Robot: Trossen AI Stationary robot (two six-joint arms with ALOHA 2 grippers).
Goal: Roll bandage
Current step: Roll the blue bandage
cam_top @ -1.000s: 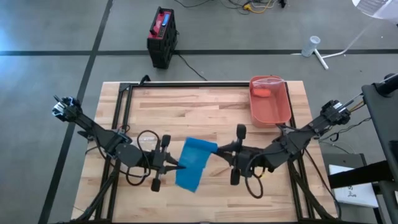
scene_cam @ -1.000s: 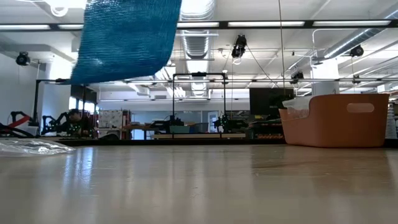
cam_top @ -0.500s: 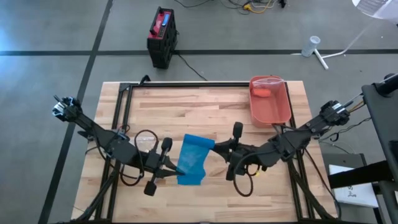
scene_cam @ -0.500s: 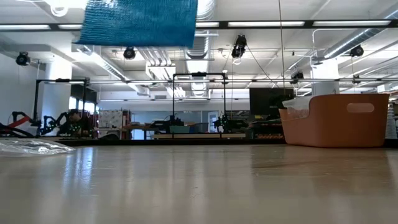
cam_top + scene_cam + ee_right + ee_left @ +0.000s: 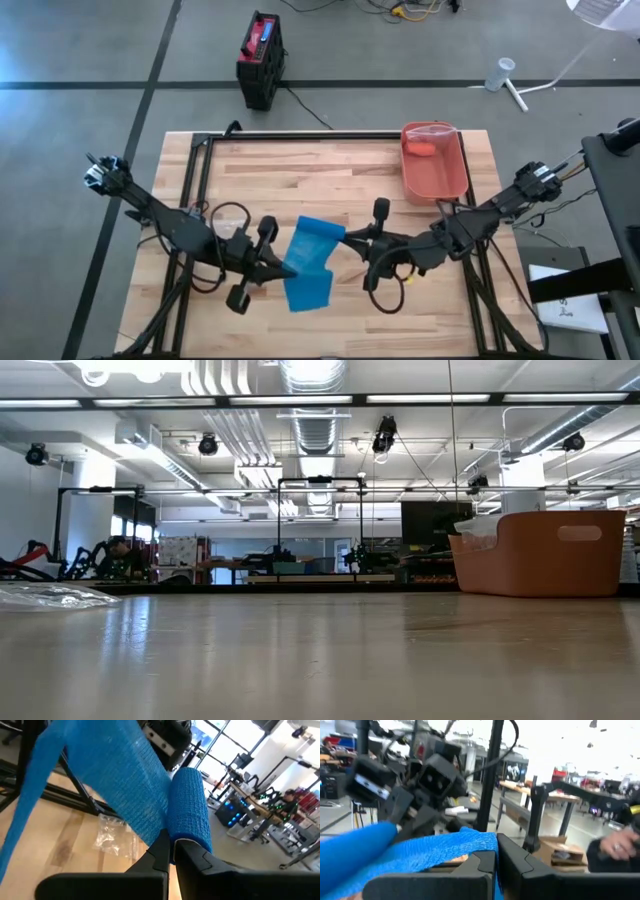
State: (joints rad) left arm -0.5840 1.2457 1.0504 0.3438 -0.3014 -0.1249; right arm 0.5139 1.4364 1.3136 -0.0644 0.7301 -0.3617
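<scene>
Rolling is under way: we hold the blue woven bandage (image 5: 312, 262) above the wooden surface (image 5: 340, 170), left claw (image 5: 285, 268) clamped on a side edge and right claw (image 5: 345, 240) on its rolled end; next, open the left claw.

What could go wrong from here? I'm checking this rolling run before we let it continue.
1. Both grippers, left gripper and right gripper, pinch only the edges of the blue bandage held in the air; a thin hold might slip.
2. The rolled part sits beside the right fingers; the loose sheet could unwind if tension drops.
3. The arms work close together, so the grippers might collide.
</scene>
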